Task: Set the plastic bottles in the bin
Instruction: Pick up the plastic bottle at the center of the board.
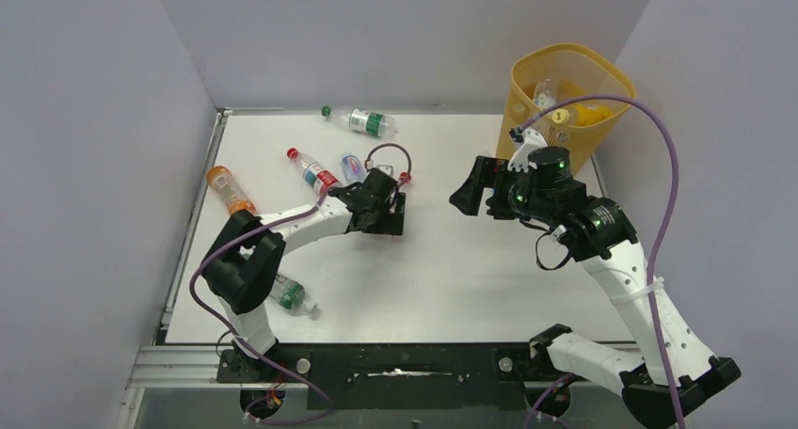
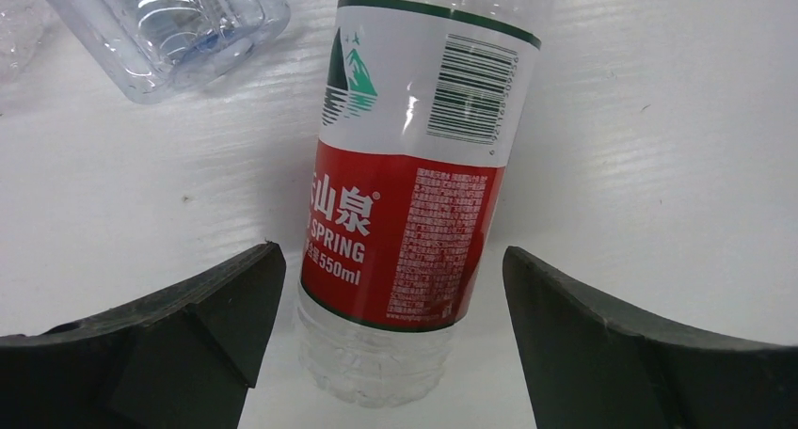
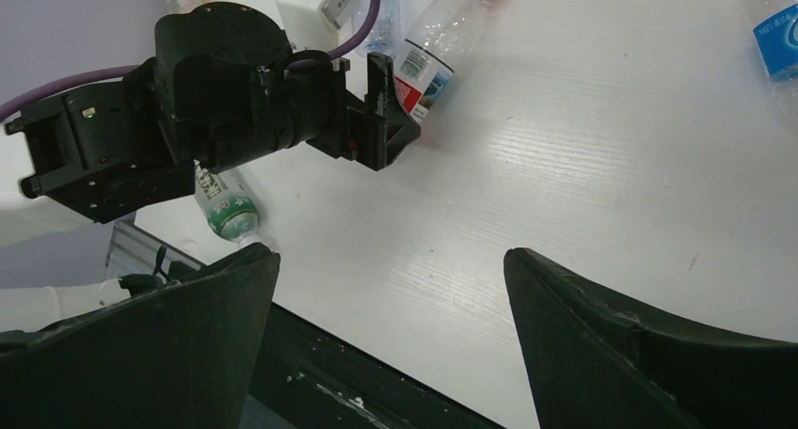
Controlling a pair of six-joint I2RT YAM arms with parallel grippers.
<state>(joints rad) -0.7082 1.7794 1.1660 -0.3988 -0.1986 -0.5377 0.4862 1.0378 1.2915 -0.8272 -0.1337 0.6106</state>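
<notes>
My left gripper (image 1: 388,208) is open and low over the table. Its fingers (image 2: 207,307) straddle the base end of a lying clear bottle with a red and white label (image 2: 405,213), without touching it. In the top view only that bottle's red cap (image 1: 405,177) shows past the gripper. My right gripper (image 1: 475,192) is open and empty above the table's middle, also in its wrist view (image 3: 391,260). The yellow-orange bin (image 1: 602,137) stands at the back right with bottles inside (image 1: 574,114).
Loose bottles lie on the table: a green-capped one (image 1: 362,120) at the back, a red-labelled one (image 1: 313,173), a clear blue-labelled one (image 1: 351,166), an orange one (image 1: 229,190), and a green-labelled one (image 1: 294,297) by the left arm's base. Grey walls enclose the table.
</notes>
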